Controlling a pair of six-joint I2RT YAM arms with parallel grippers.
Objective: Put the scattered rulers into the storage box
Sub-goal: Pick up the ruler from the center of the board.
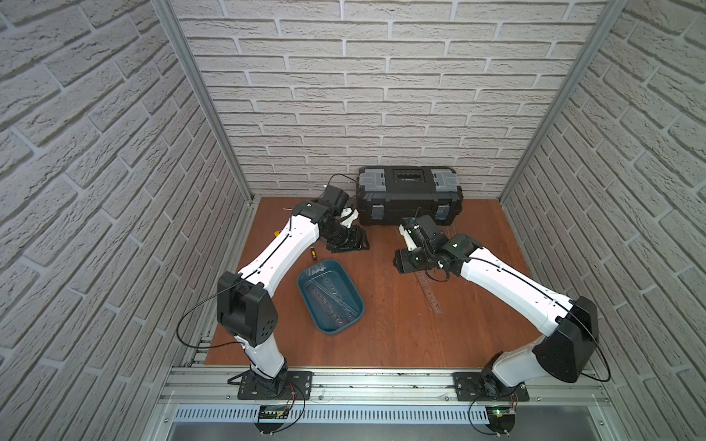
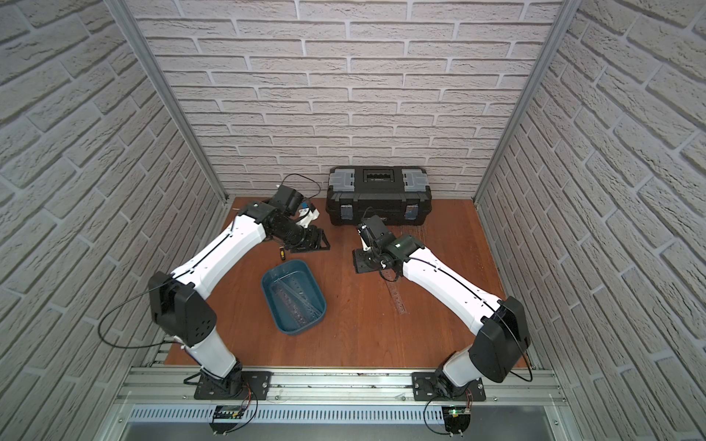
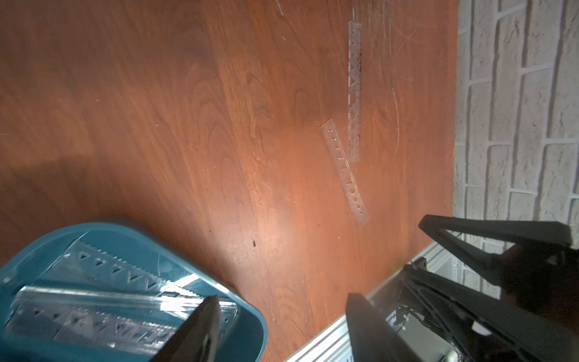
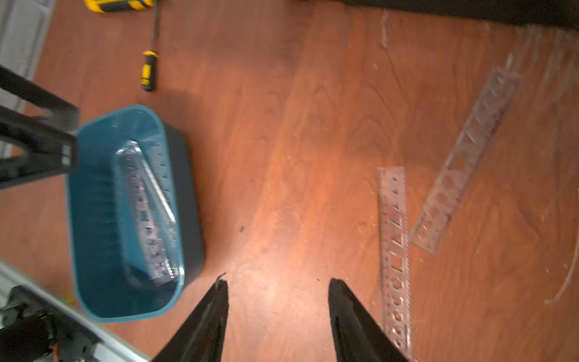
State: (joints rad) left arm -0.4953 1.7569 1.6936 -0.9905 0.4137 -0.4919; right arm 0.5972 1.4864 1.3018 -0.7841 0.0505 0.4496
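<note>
- Left gripper: jaws apart, nothing between them, well above the desk just beside the storage box.
- Right gripper: jaws apart, empty, over bare desk between box and loose rulers.
- Storage box: mid-desk, with several clear rulers lying overlapped inside.
- Outside the box, on the right arm's side: one loose ruler and a second loose ruler, flat on the desk, ends meeting.
- Black toolbox at back wall; screwdriver near box.

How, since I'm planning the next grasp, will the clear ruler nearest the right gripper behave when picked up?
Probably hard to pinch: the ruler lies flat on the table, no raised edge. Likely light and bendy, being thin, clear and full of cut-outs. It may slide on the smooth wood.
</note>
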